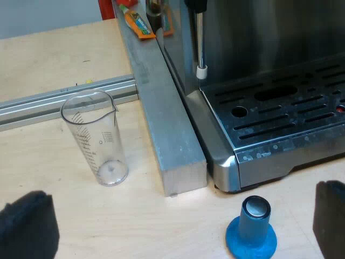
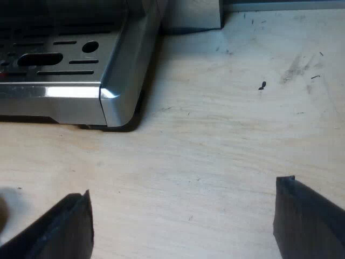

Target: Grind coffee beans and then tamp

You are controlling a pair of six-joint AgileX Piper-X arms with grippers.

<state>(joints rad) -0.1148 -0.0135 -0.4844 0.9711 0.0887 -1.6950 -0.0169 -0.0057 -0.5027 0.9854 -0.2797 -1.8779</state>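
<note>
A blue tamper (image 1: 251, 231) stands upright on the wooden table just before the corner of the espresso machine's drip tray (image 1: 280, 121). A clear measuring glass (image 1: 97, 137) stands empty beside a metal bar. My left gripper (image 1: 183, 226) hangs open above the table, its fingers wide apart, the tamper between them but nearer one finger and lower down. My right gripper (image 2: 183, 216) is open over bare wood near the other corner of the drip tray (image 2: 116, 81), holding nothing.
A thick aluminium bar (image 1: 161, 108) runs along the machine's side, with an aluminium rail (image 1: 54, 102) meeting it behind the glass. The machine's steam wand (image 1: 201, 48) hangs over the tray. An orange packet (image 1: 137, 22) lies on the bar's far end.
</note>
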